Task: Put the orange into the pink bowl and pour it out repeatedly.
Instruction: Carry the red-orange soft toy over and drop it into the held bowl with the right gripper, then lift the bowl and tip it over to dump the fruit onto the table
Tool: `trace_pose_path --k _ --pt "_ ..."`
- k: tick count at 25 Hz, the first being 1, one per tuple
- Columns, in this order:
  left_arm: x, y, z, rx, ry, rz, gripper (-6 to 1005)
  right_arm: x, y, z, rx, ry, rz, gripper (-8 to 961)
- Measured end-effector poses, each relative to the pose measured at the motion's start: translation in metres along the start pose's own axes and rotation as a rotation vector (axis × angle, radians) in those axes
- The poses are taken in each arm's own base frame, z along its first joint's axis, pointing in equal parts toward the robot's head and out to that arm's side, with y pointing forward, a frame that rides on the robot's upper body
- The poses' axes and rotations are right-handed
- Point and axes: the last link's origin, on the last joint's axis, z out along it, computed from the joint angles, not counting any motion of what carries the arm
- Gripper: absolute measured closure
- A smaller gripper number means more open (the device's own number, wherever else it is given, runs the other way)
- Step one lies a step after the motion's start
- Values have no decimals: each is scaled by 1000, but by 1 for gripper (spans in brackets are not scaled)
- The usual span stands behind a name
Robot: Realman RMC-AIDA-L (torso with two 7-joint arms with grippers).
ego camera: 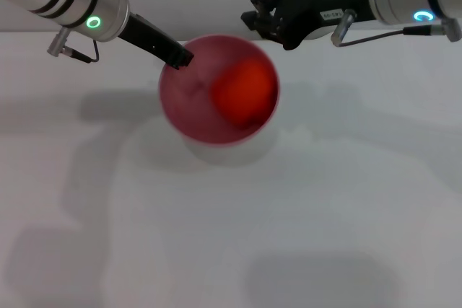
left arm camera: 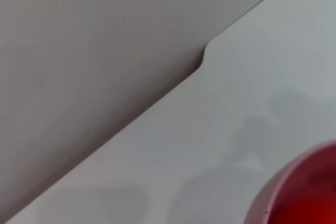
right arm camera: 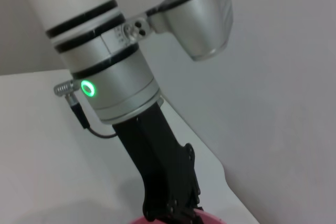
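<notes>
The pink bowl (ego camera: 195, 99) is held above the white table, its opening facing up towards the head camera. The orange (ego camera: 244, 90) lies inside it, against the right wall. My left gripper (ego camera: 179, 58) is shut on the bowl's far left rim. My right gripper (ego camera: 261, 18) hovers just behind the bowl's far right rim, open and empty. The left wrist view shows part of the bowl (left arm camera: 294, 192). The right wrist view shows my left gripper (right arm camera: 173, 211) from across the table, gripping the bowl's rim (right arm camera: 210, 220).
The white table (ego camera: 231, 236) spreads below, with the bowl's shadow under the bowl. Its far edge, with a notch (left arm camera: 202, 59), meets a grey wall.
</notes>
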Motion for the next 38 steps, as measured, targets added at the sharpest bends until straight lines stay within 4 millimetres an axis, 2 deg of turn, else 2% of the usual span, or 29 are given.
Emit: trace_pose_path --k 9,14,17,21,24,27,31,33,38 --pt "1 1 0 -1 2 4 955 4 -4 0 19 -12 20 620" --pt "1 2 2 7 32 25 955 20 -23 -7 140 -93 116 504" --pt "5 6 5 19 58 78 955 36 -36 -13 197 -182 245 454" --pt "11 16 15 26 108 135 955 65 -52 -34 249 -401 452 454" --pt "16 22 19 30 155 174 955 89 -49 -45 202 -587 514 454" --pt "20 28 22 15 192 206 955 106 -46 -63 191 -843 471 454" --pt "24 32 23 5 219 232 955 128 -45 -109 321 -1233 334 454" --pt "25 33 23 3 232 246 955 139 -43 -124 418 -1309 249 454" --pt "29 36 24 38 271 281 955 163 -34 -142 592 -1336 132 455"
